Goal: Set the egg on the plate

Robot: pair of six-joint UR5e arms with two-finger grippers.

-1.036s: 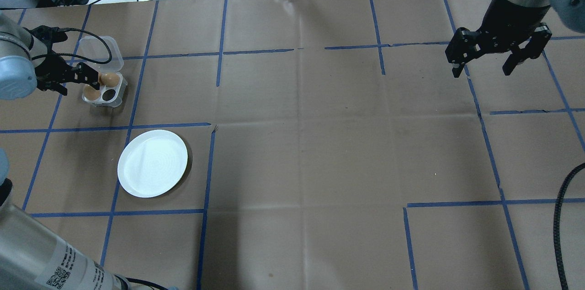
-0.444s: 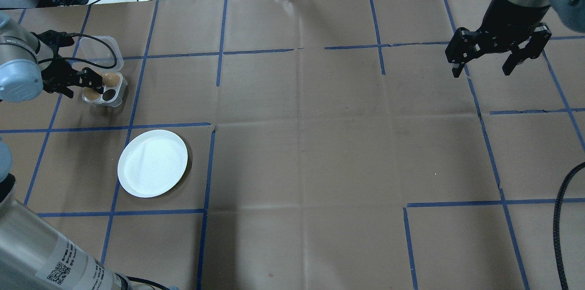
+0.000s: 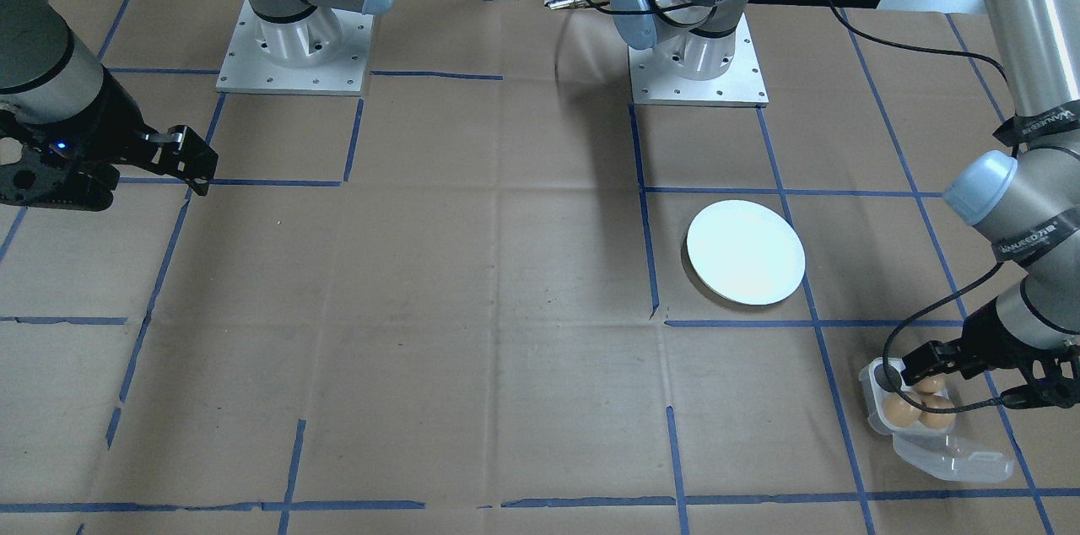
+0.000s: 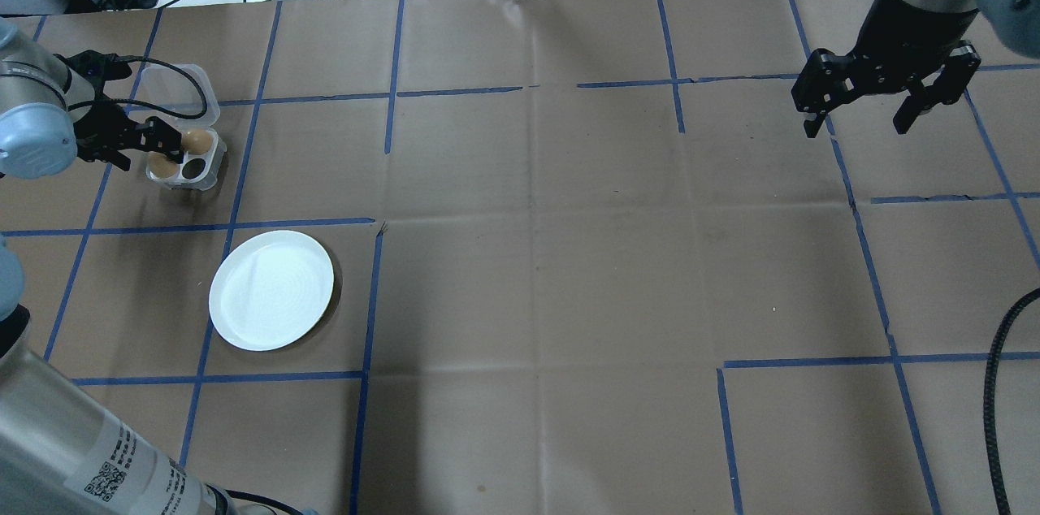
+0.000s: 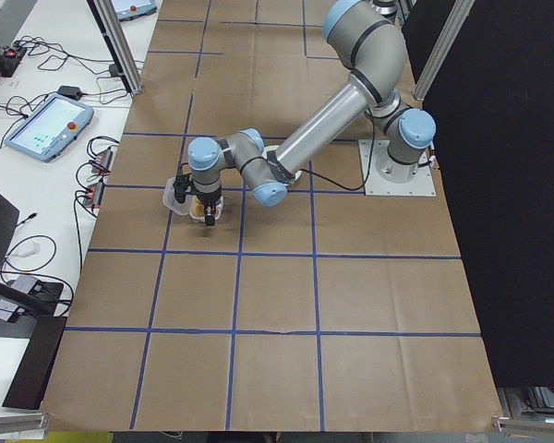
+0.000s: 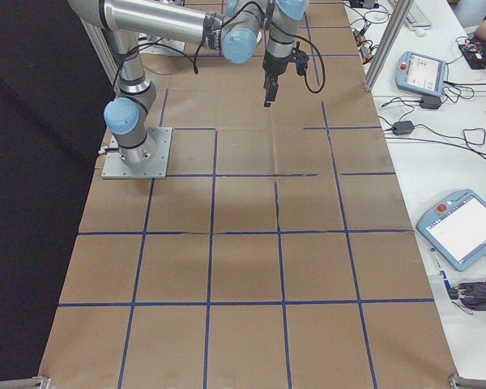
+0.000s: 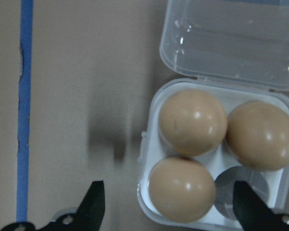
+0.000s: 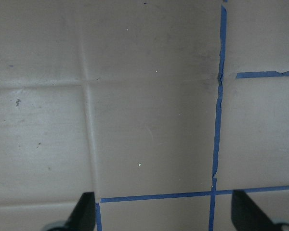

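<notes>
Three eggs (image 7: 192,122) in clear box (image 7: 149,202), "WAVEEO" arm label (image 3: 1025,245), partly legible

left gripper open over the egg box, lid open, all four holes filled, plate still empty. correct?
Not quite: the egg box holds three eggs, and the fourth hole is empty, as the left wrist view shows. The rest stands: the left gripper is open above the box, the lid is folded back, and the plate is empty.

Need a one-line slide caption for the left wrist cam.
Open left gripper above a clear egg box holding three brown eggs, one cell empty.
</notes>
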